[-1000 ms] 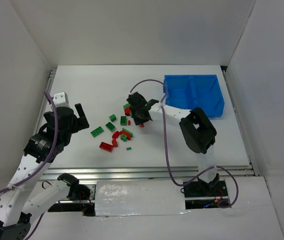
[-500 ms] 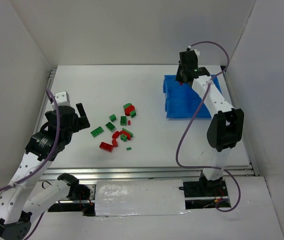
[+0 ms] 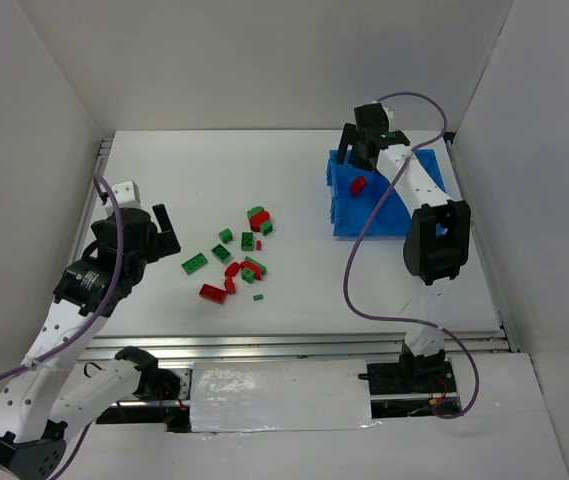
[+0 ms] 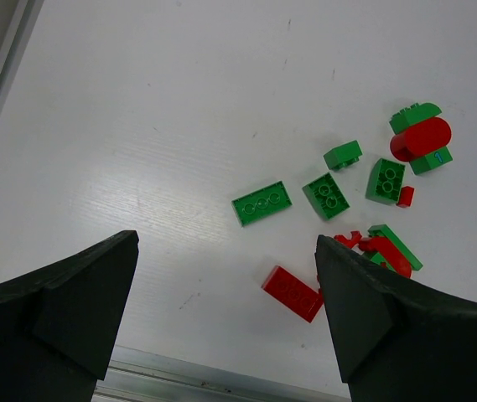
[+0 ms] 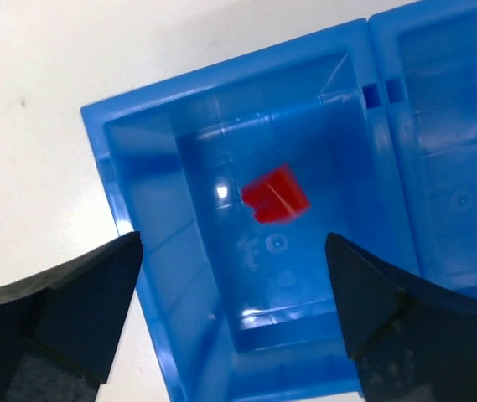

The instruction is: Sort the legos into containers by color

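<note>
Red and green legos (image 3: pixel 239 255) lie scattered left of the table's middle. In the left wrist view a red brick (image 4: pixel 292 293) and a green flat brick (image 4: pixel 261 203) lie just ahead of my open left gripper (image 4: pixel 226 243), which hovers above the table (image 3: pixel 152 228). The blue bin (image 3: pixel 349 215) stands at the back right. My right gripper (image 3: pixel 364 150) hangs open over the bin's left compartment (image 5: pixel 150 234). One red lego (image 5: pixel 276 194) is dropping into that compartment, below the jaws and free of them (image 3: pixel 359 184). The right compartment (image 5: pixel 456 151) shows no brick.
White walls close in the table on the left, back and right. An aluminium rail (image 3: pixel 294 345) runs along the near edge. The right arm's purple cable (image 3: pixel 349 290) loops over the table in front of the bin.
My right gripper carried a red lego from the pile to the bin, then opened; the brick is now dropping into the left compartment. The left arm barely moved.
</note>
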You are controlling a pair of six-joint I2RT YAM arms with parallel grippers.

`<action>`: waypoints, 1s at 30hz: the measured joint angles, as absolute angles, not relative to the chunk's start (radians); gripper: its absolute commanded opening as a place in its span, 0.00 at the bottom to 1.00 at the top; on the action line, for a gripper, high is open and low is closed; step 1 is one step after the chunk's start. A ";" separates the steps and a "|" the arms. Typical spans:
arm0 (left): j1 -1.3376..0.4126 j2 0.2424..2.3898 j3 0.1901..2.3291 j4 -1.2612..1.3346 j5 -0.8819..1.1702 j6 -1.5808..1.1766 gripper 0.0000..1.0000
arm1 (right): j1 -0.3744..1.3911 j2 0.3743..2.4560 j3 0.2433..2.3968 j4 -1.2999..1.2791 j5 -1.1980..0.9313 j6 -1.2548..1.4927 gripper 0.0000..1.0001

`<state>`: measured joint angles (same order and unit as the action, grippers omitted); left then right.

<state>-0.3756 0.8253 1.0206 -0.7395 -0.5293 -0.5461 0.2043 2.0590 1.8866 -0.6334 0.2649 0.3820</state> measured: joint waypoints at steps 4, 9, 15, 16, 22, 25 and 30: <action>-0.366 0.825 1.021 -0.739 -0.517 -0.545 1.00 | 0.225 1.990 1.824 -0.627 0.236 0.373 0.99; -0.347 0.830 1.021 -0.739 -0.516 -0.545 1.00 | 0.463 1.753 1.561 -0.556 0.270 0.370 0.97; -0.336 0.830 1.021 -0.739 -0.509 -0.545 1.00 | 0.812 1.655 1.344 -0.379 0.024 0.230 0.93; -0.336 0.830 1.021 -0.739 -0.507 -0.545 1.00 | 0.826 1.666 1.332 -0.368 -0.014 0.205 0.92; -0.336 0.828 1.021 -0.739 -0.502 -0.545 0.99 | 0.838 1.752 1.317 -0.347 -0.100 0.129 0.85; -0.336 0.821 1.021 -0.739 -0.501 -0.545 1.00 | 0.891 1.761 1.301 -0.352 -0.011 0.171 0.81; -0.336 0.822 1.021 -0.739 -0.500 -0.545 1.00 | 1.013 1.787 1.304 -0.393 0.195 0.395 0.80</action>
